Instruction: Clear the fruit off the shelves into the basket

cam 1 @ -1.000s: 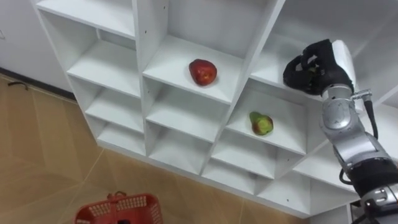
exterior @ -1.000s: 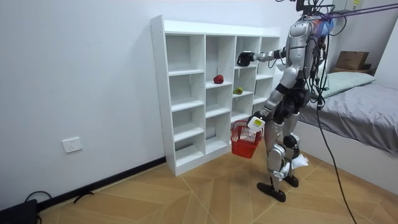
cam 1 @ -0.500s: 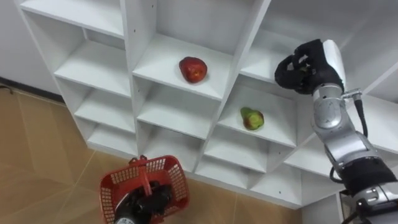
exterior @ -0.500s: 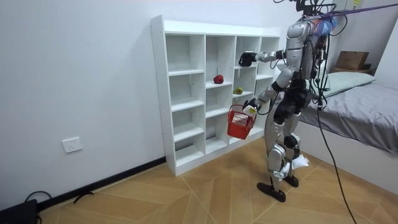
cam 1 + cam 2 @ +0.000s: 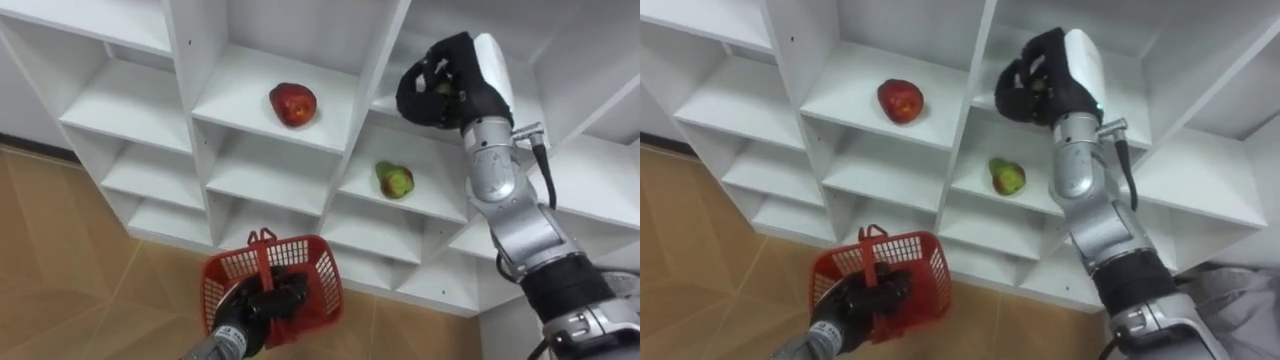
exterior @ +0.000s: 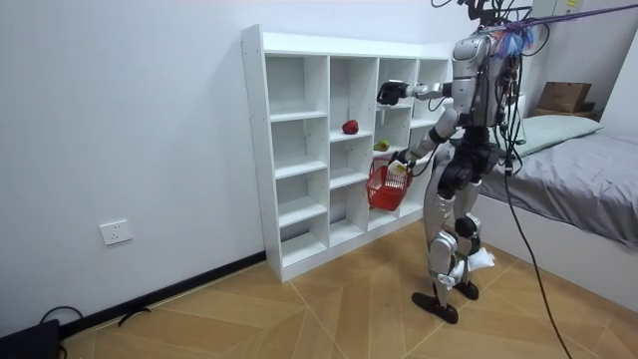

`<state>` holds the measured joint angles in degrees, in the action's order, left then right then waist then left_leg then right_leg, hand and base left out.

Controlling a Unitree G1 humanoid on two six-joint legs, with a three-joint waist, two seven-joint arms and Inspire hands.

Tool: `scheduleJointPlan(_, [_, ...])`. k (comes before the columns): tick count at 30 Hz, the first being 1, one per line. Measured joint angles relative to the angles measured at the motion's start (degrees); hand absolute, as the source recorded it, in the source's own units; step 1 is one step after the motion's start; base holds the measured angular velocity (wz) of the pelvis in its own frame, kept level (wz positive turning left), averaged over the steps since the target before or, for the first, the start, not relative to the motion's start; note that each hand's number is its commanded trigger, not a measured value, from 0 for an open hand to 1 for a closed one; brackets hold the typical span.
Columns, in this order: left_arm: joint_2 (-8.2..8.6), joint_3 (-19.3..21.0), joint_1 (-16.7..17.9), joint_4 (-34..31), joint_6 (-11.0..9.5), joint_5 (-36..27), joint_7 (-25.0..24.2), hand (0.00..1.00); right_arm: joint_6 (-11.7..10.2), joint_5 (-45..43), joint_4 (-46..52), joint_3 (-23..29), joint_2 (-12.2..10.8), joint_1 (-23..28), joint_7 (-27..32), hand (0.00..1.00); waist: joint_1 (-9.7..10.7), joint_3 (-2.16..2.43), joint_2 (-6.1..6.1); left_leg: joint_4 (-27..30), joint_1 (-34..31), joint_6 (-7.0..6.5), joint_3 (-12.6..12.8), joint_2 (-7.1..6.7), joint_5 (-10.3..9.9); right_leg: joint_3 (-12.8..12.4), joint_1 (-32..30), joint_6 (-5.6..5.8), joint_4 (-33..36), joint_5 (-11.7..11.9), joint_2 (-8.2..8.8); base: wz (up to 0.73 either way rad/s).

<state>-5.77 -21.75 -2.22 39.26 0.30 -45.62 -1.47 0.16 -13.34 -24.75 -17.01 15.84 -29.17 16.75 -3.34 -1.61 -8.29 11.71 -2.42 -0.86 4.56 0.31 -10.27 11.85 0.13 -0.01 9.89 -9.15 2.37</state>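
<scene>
Right hand (image 5: pixel 465 95): fingers curled tight round a small fruit (image 5: pixel 441 88), mostly hidden, at the front edge of an upper closet (image 5: pixel 187 60) shelf. Left hand (image 5: pixel 262 305): fingers closed on the red basket (image 5: pixel 222 268), held low before the closet. Apple (image 5: pixel 292 103) on a middle shelf. Pear (image 5: pixel 395 180) one shelf lower, next column right. Wood floor (image 5: pixel 60 260). Robot stands facing the closet, bed (image 6: pixel 588 189) behind it.

Closet (image 5: pixel 186 60) matt white board — basket (image 5: pixel 323 285) red plastic mesh.
</scene>
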Motion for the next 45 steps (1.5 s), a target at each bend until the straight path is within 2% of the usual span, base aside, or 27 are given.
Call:
scheduleJointPlan(3, [0.13, 0.1, -0.2, -0.1, -0.1, 0.0, 0.0, 1.0, 0.0, -0.1, 3.8, 0.2, -0.2, 1.6, -1.2, 1.0, 0.0, 0.13, 1.27, -0.1, 0.0, 0.0, 0.1, 0.03, 0.0, -0.1, -0.1, 0.0, 0.1, 0.0, -0.01, 0.0])
scheduleJointPlan(5, [0.13, 0.1, -0.2, -0.2, -0.1, 0.1, 0.0, 1.0, 0.0, 0.0, 5.1, 0.2, -0.2, 2.5, -1.5, 1.0, 0.1, 0.33, 1.7, -0.2, 0.1, 0.0, 0.0, 0.06, 0.0, -0.1, 0.0, 0.0, 0.1, 0.0, -0.05, 0.0])
scheduleJointPlan(9, [0.11, 0.1, -0.2, -2.0, -0.1, 0.2, 0.0, 1.0, 0.0, 0.1, 8.9, 0.2, -0.4, 5.7, -3.1, 1.0, 0.1, 0.46, 1.96, -0.1, 0.1, 0.0, 0.0, 0.07, 0.0, 0.6, 0.0, 0.0, 0.2, 0.0, 0.01, 0.0])
scheduleJointPlan(14, [0.23, -0.6, -0.1, -4.5, -0.1, 0.2, 0.1, 1.0, 0.1, 0.4, 12.3, 0.2, -3.2, 9.5, -5.0, 1.0, 0.2, 0.48, 2.35, 0.0, 0.0, 0.0, 0.0, 0.05, 0.0, 0.0, -0.4, 0.0, 0.8, 0.0, 0.07, -0.01])
scheduleJointPlan(16, [0.32, -1.1, -0.1, -4.9, -0.1, 0.2, 0.1, 1.0, 0.1, 2.3, 13.8, 0.1, -3.8, 10.7, -5.2, 1.0, 0.0, 0.64, 2.76, 0.0, 0.0, -0.01, 0.0, 0.05, 0.0, -0.1, -0.4, 0.0, 0.8, 0.0, 0.06, -0.02])
scheduleJointPlan(18, [0.39, -1.3, -0.1, -5.0, -0.1, 0.2, 0.1, 1.0, 0.1, 4.8, 13.9, -0.6, -4.6, 11.6, -5.4, 1.0, 0.0, 1.05, 3.47, 0.0, 0.1, -0.04, 0.0, 0.04, 0.0, -0.1, -0.3, 0.0, 0.9, 0.0, 0.06, 0.0])
scheduleJointPlan(20, [0.4, -1.4, -0.1, -4.9, -0.1, 0.1, 0.1, 1.0, 0.1, 5.2, 13.9, -1.6, -4.5, 12.4, -5.7, 1.0, 0.0, 1.1, 3.67, 0.0, 0.2, -0.05, 0.0, 0.04, 0.1, -0.1, -0.2, -0.01, 0.9, 0.0, 0.06, 0.0])
scheduleJointPlan(27, [0.63, -3.2, 0.1, -4.9, -0.1, 0.3, 0.0, 1.0, 0.5, 5.6, 11.4, -6.6, -5.1, 17.7, -10.0, 1.0, -0.2, 0.98, 3.65, -0.2, 0.0, -0.06, 0.1, -0.02, 0.1, 0.5, -0.3, 0.0, 0.9, 0.0, 0.13, 0.0])
scheduleJointPlan(32, [1.16, -3.4, 0.1, -4.9, -0.1, 0.3, -0.3, 1.0, 0.9, 7.6, 6.7, -7.1, -7.3, 18.1, -12.0, 1.0, -0.3, 0.81, 3.83, -0.3, 0.0, -0.06, -0.1, -0.02, 0.1, 1.0, -0.2, 0.0, 0.8, 0.0, 0.12, 0.02])
scheduleJointPlan(38, [1.08, -3.3, 0.1, -4.8, -0.1, 0.2, -0.3, 1.0, 0.9, 15.8, 0.3, -8.3, -7.5, 18.1, -12.1, 1.0, -0.6, 0.59, 3.79, -0.4, 0.0, -0.06, -0.6, -0.08, 0.2, 0.9, -0.1, 0.01, 0.7, 0.0, 0.15, 0.0])
scheduleJointPlan(40, [1.08, -3.2, 0.1, -4.7, -0.1, 0.2, -0.3, 1.0, 0.9, 16.3, -0.8, -8.7, -7.6, 18.1, -12.2, 1.0, -0.6, 0.36, 3.8, -0.4, 0.0, -0.06, -0.6, -0.08, 0.2, 0.9, -0.2, 0.02, 0.7, 0.0, 0.15, 0.0])
scheduleJointPlan(45, [1.09, -3.3, 0.1, -4.7, 0.0, 0.2, -0.3, 1.0, 1.2, 16.5, -1.6, -8.7, -8.1, 18.1, -12.5, 1.0, -0.2, 0.35, 3.81, -0.4, -0.1, -0.06, -0.6, -0.07, 0.2, 0.9, -0.3, 0.03, 0.7, 0.0, 0.12, 0.0])
